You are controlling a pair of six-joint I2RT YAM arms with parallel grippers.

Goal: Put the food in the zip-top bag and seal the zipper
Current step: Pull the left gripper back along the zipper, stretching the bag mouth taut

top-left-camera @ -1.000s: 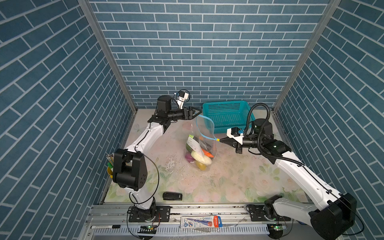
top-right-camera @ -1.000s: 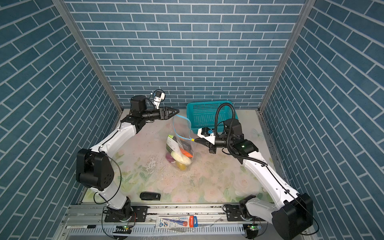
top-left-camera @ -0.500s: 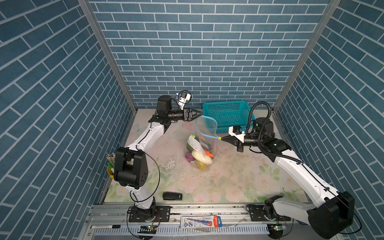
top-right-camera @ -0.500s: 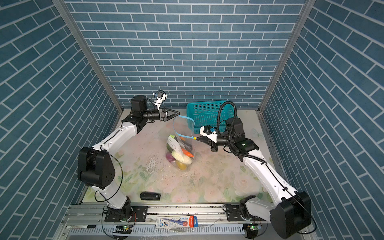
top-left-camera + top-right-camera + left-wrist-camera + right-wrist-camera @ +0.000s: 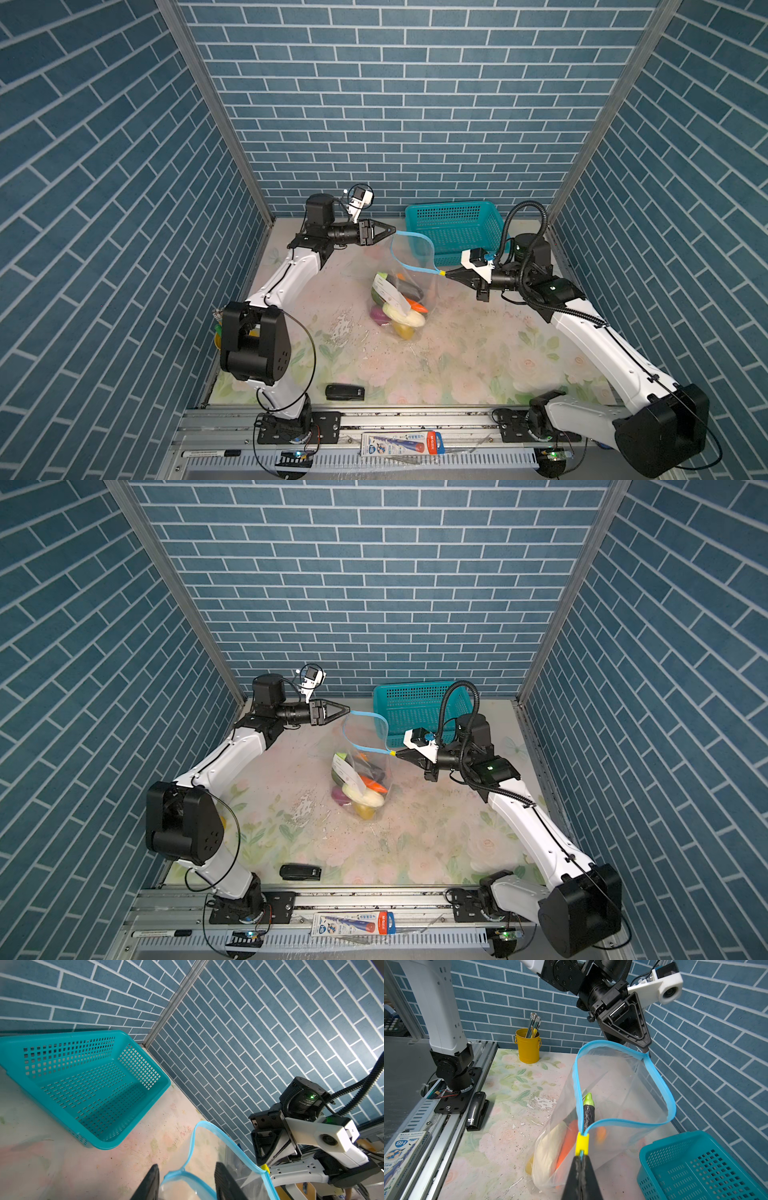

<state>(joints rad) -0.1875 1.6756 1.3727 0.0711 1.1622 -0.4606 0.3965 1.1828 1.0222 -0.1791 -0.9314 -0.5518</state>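
In a top view the yellow pencil cup (image 5: 216, 343) is mostly hidden behind the left arm's shoulder joint. A black stapler (image 5: 476, 1109) lies near the front rail, its white lettering too small to read. The pencil box (image 5: 398, 1153) beside it reads "HB". The left gripper (image 5: 186, 1164) is released, with its fingers on either side of the zipper (image 5: 228, 1144) end and not touching it. The zip-top bag (image 5: 415, 278) stands upright mid-table with its mouth gaping and the food (image 5: 397, 307) heaped inside. A teal basket (image 5: 453, 224) sits behind it. The right gripper (image 5: 580, 1157) is clenched on the zipper just behind the yellow slider (image 5: 581, 1142).
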